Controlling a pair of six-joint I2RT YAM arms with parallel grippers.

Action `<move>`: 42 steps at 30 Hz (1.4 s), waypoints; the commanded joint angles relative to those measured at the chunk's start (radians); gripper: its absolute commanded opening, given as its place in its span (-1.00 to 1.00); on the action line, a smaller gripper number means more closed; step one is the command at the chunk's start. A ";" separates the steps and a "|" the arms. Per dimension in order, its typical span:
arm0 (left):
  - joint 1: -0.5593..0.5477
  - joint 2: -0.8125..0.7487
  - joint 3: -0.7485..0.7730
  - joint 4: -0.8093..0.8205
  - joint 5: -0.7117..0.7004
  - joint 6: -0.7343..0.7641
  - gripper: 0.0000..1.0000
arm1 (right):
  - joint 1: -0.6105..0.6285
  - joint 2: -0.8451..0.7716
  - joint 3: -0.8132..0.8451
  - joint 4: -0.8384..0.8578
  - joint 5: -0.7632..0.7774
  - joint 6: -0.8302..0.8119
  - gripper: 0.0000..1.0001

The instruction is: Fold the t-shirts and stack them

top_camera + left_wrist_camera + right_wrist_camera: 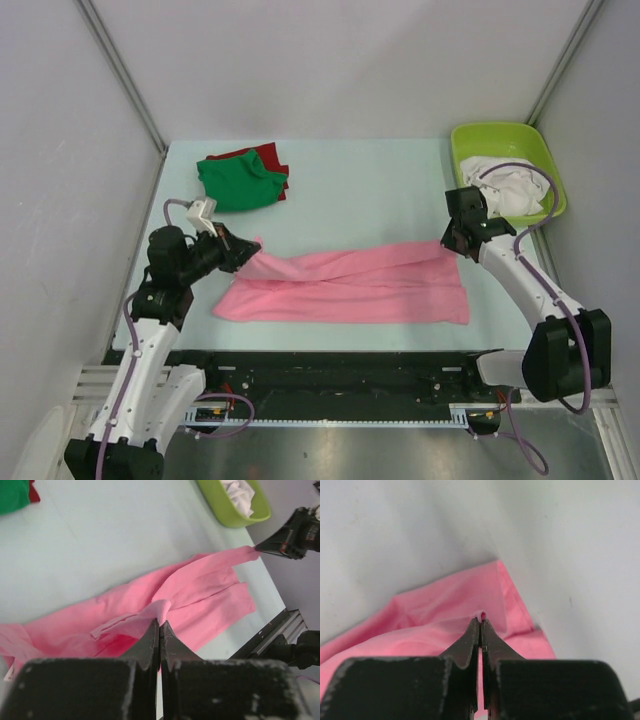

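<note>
Jaws were clamped tight on both sides. The left gripper (243, 253) had its fingers pinched shut on the left end of the pink t-shirt (345, 290), and its wrist view showed a fold of cloth bunched right at the tips. Over on the other side, the right gripper (452, 243) was closed on the shirt's far right corner, with a sliver of pink caught between the tips. The pink t-shirt lay as a long band across the near half of the table (360, 190), strung between the two arms. Its far edge was lifted at both ends and its near edge was flat on the surface. At the back left sat the green t-shirt (240, 183), folded and lying on top of the red t-shirt (266, 155), which peeked out only along the far and right sides. At the back right stood the lime-green tub (503, 134), with white t-shirts (508, 192) crumpled inside.
</note>
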 commanded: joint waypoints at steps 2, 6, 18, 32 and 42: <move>-0.003 -0.037 -0.026 -0.034 -0.037 0.051 -1.00 | 0.001 -0.100 -0.102 -0.063 0.042 0.072 -1.00; -0.003 -0.081 -0.044 -0.049 -0.029 0.043 -1.00 | 0.005 -0.156 -0.160 -0.089 0.049 0.106 -1.00; -0.015 -0.222 -0.084 -0.325 -0.066 -0.152 -0.27 | 0.051 -0.255 -0.223 -0.198 0.095 0.247 0.22; -0.092 -0.289 -0.105 -0.287 -0.074 -0.225 0.00 | 0.065 -0.279 -0.220 -0.047 0.004 0.163 0.92; -0.113 0.206 -0.006 -0.055 -0.186 -0.187 -0.10 | -0.012 -0.006 -0.211 0.285 -0.312 0.135 0.90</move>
